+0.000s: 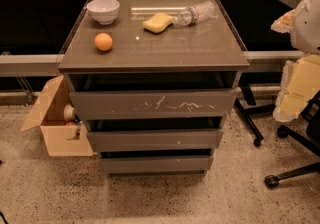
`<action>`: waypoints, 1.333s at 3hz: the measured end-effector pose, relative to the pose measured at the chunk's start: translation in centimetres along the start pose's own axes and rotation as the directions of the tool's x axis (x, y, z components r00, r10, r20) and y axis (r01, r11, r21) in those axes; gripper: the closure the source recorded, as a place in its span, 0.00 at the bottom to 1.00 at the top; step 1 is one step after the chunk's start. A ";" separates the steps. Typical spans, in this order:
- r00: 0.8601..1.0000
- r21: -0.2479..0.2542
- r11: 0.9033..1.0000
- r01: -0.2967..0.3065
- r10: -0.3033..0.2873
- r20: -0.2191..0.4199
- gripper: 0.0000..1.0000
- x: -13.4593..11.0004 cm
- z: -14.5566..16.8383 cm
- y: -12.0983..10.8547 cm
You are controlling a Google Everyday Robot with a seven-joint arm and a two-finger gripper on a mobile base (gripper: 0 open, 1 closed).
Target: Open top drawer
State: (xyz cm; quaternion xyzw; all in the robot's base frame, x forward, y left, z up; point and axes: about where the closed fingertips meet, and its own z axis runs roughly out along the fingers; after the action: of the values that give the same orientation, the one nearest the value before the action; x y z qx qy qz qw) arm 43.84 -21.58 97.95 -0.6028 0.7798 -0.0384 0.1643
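Here's the grey-brown three-drawer cabinet, square on, and the top drawer, the wide grey-brown handleless panel with a row of white scratches across its middle, sits directly under the cabinet top. It looks shut to me, its front tucked beneath the overhang, with a dark recess running along its upper edge.

The gripper is in frame at the right edge. Its cream finger pads show there with the arm's white rounded shell, well apart from the drawer. It is wide open.

So by my reading the opening hasn't begun; this is the approach step, with nothing touching the panel.

With no handle to take, the next move probably calls for reaching into that dark recess, hooking behind the top lip of the scratched panel, and pulling straight outward. It has to be that panel, not the two plain grey drawer fronts below.

On the cabinet top rest a white ceramic bowl, a round orange fruit, a yellow sponge and a clear plastic bottle lying on its side. A sharp tug could, I'd guess, set the fruit or bottle rolling.

An open cardboard box stands just beside the cabinet on the left, and a black wheeled chair base stands on the right.
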 end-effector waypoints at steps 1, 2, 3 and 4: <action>1.000 0.000 1.000 0.000 0.000 0.000 0.00 0.0 0.0 0.0; 0.999 -0.027 0.999 0.024 -0.023 0.038 0.00 -0.2 2.3 -0.1; 0.991 -0.082 0.993 0.082 -0.072 0.112 0.00 -0.5 7.3 -0.2; 0.974 -0.125 0.982 0.144 -0.118 0.194 0.00 -1.2 12.1 -0.1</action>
State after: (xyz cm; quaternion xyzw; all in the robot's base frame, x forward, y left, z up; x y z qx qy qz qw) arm 47.91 -18.75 86.80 -0.6641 0.7202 0.0615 0.1911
